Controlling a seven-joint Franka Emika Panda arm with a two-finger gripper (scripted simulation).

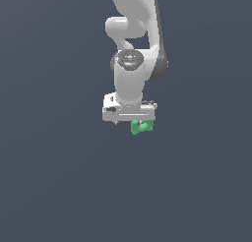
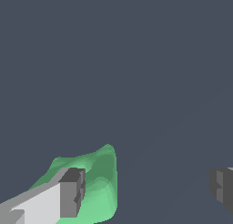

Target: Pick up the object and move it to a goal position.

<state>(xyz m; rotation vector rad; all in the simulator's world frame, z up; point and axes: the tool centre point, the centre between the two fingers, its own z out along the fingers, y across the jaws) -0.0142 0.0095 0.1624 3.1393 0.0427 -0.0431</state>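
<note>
The object (image 1: 142, 126) is a small bright green blocky piece, seen just under the white hand of the arm in the exterior view. In the wrist view the object (image 2: 98, 184) lies beneath one grey fingertip (image 2: 72, 192). The other fingertip (image 2: 222, 189) stands far from it, with a wide gap of bare surface between. My gripper (image 2: 146, 191) is open and does not straddle the object. In the exterior view the gripper (image 1: 132, 121) points straight down, and its fingers are mostly hidden by the hand and the object.
A plain dark grey-blue surface (image 1: 59, 177) fills both views. The arm's white links (image 1: 132, 24) rise above the hand. No other object shows.
</note>
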